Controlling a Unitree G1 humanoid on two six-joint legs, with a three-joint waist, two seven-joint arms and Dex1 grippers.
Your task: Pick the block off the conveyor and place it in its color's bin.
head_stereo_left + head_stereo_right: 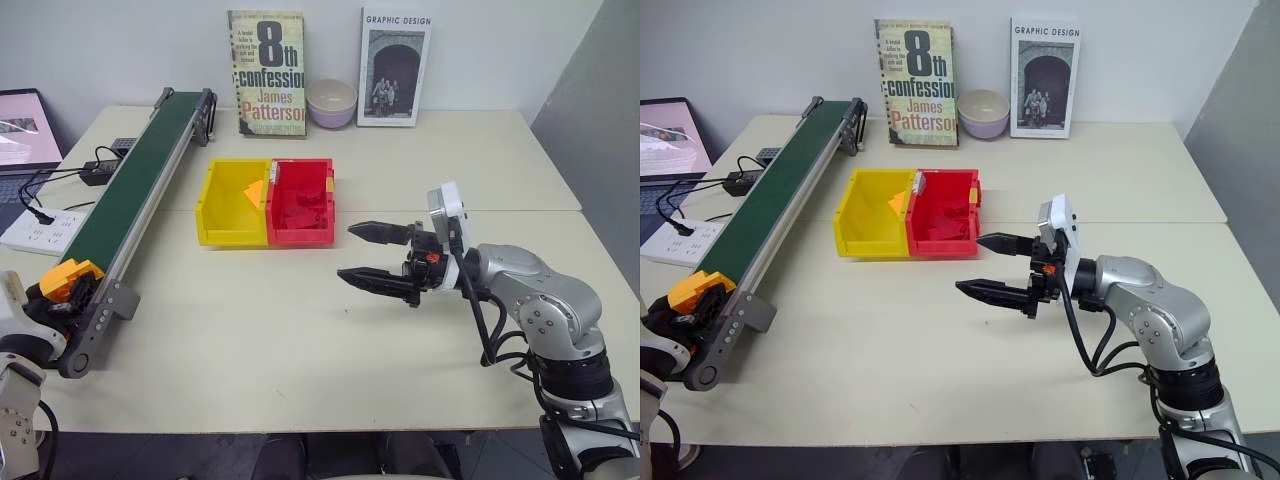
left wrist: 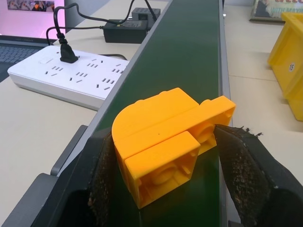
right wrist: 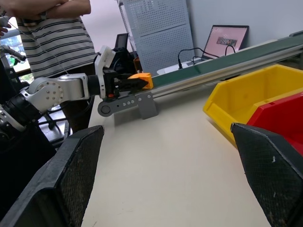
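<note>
1. Head view: yellow-orange block [image 1: 68, 275] at the conveyor [image 1: 130, 200] near end, left claw [image 1: 62, 292] clamped on it. Right claw [image 1: 372, 255] wide open, empty, mid-tabletop [image 1: 300, 340]. Yellow bin [image 1: 232, 205] joined to the red bin [image 1: 300, 200].
2. Left wrist: fingers [image 2: 246, 165] squeeze the block sides; lift straight up, clear the frame.
3. Right wrist: person in a striped shirt [image 3: 57, 28] standing beyond the tabletop's edge.

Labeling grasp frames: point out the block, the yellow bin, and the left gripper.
block [image 2: 161, 142], left wrist view, its smooth top face.
yellow bin [image 1: 232, 236], left eye view, near wall.
left gripper [image 2: 163, 177], left wrist view, between the fingertips, shut on the block.
</note>
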